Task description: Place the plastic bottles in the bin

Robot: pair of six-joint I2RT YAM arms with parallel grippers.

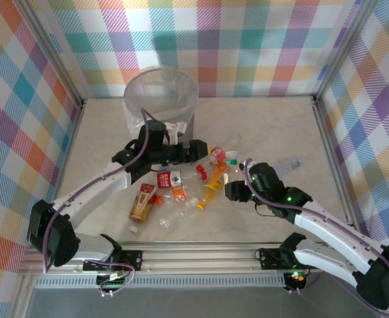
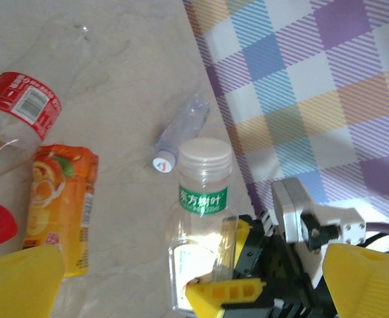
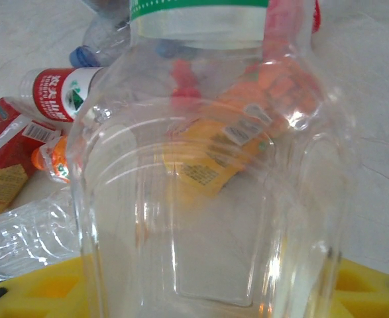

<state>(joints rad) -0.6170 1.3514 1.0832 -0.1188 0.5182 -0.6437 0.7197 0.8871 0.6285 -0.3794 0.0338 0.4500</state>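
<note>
free: table (image 1: 274, 129) back-right | blocked: bottles (image 1: 174, 179) centre, bin (image 1: 181, 106) behind

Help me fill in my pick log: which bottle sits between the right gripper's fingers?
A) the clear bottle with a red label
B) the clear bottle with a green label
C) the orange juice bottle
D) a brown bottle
B: in the right wrist view, the clear bottle with a green label stands between the yellow fingers of the right gripper.

A pale, marble-patterned table (image 1: 274, 132) lies evenly lit beneath the jaws. Pastel plaid walls (image 1: 260, 40) rise ahead and on both sides, with an aluminium rail (image 1: 201, 255) behind.
</note>
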